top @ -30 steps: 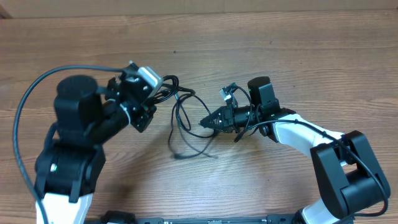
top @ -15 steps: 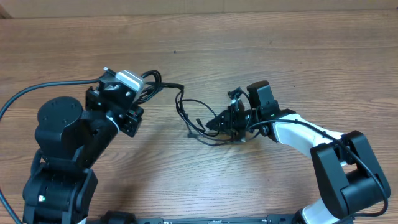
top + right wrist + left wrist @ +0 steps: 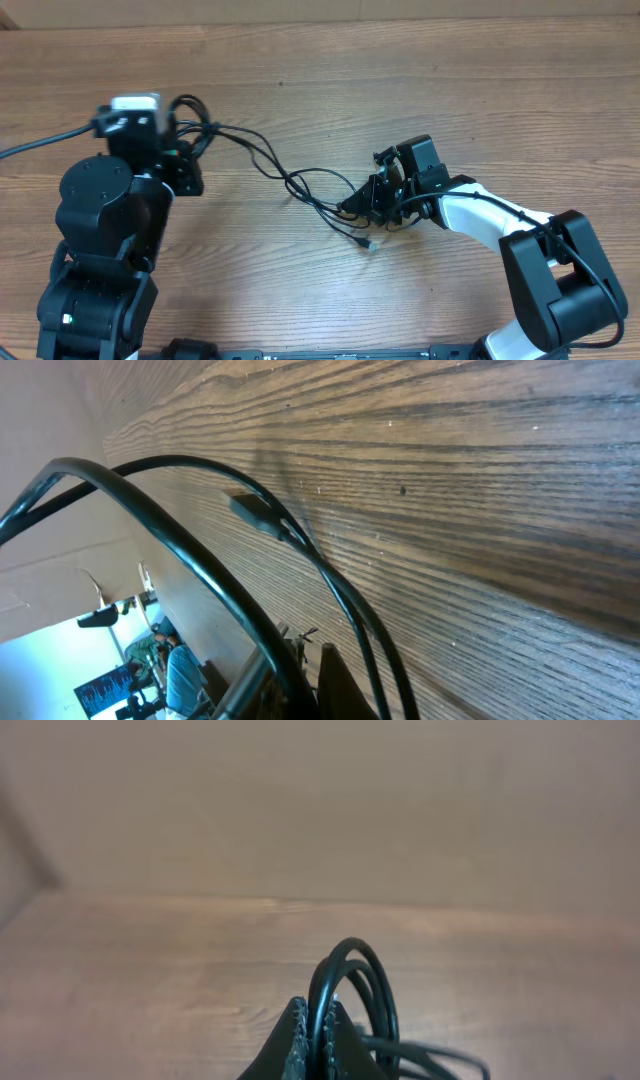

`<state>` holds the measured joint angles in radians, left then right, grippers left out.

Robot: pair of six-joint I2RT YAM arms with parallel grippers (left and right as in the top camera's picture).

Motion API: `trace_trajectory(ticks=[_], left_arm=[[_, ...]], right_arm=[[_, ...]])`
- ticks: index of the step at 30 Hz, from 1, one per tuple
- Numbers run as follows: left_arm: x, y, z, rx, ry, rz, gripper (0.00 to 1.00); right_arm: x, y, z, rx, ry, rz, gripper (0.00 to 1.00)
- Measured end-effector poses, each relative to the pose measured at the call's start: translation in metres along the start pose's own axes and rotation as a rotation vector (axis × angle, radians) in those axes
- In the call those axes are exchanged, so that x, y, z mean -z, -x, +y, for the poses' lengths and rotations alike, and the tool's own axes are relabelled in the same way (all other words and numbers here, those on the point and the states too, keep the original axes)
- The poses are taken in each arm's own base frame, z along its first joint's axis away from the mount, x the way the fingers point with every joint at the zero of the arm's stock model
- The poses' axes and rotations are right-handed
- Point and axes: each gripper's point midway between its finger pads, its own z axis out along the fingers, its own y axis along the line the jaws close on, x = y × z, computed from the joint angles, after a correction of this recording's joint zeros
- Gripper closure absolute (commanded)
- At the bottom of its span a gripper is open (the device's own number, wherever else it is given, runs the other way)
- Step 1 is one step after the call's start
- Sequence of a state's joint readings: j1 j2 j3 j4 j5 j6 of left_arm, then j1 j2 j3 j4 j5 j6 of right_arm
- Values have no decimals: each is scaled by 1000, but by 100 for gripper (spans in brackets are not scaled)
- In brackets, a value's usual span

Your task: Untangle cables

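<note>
Evidently the cables (image 3: 290, 180) ran across the worktop (image 3: 420, 70) between the left pincer (image 3: 312, 1038) (clamped on their loops) and the right pincer (image 3: 360, 204), clamped on other strands.

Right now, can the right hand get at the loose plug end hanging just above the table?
Probably not yet. The plug end hangs uncovered just above the table just beside the right hand, but that hand is shut on the cables, so it would have to let go first.

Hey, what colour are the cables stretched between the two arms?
Black. The cables show best in the overhead view.
</note>
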<state>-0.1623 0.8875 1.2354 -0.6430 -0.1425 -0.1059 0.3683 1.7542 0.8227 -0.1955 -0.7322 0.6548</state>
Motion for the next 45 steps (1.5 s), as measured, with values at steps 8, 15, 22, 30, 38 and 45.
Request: trace_trajectory(ticks=[8, 15, 22, 30, 38, 45], left_arm=[[8, -6, 51, 414, 298, -47, 95], [17, -10, 75, 568, 440, -105, 96], [31, -8, 99, 589, 589, -177, 96], [42, -12, 113, 565, 697, -196, 96], [46, -10, 118, 561, 733, -217, 96], [47, -10, 119, 559, 740, -220, 96]], right_arm=[[0, 0, 0, 1, 0, 0, 96], [0, 0, 0, 1, 0, 0, 96], [1, -6, -15, -86, -74, 10, 96], [35, 2, -79, -403, -286, -75, 96], [94, 26, -130, -650, -294, -202, 96], [118, 37, -145, -642, -244, -245, 60]])
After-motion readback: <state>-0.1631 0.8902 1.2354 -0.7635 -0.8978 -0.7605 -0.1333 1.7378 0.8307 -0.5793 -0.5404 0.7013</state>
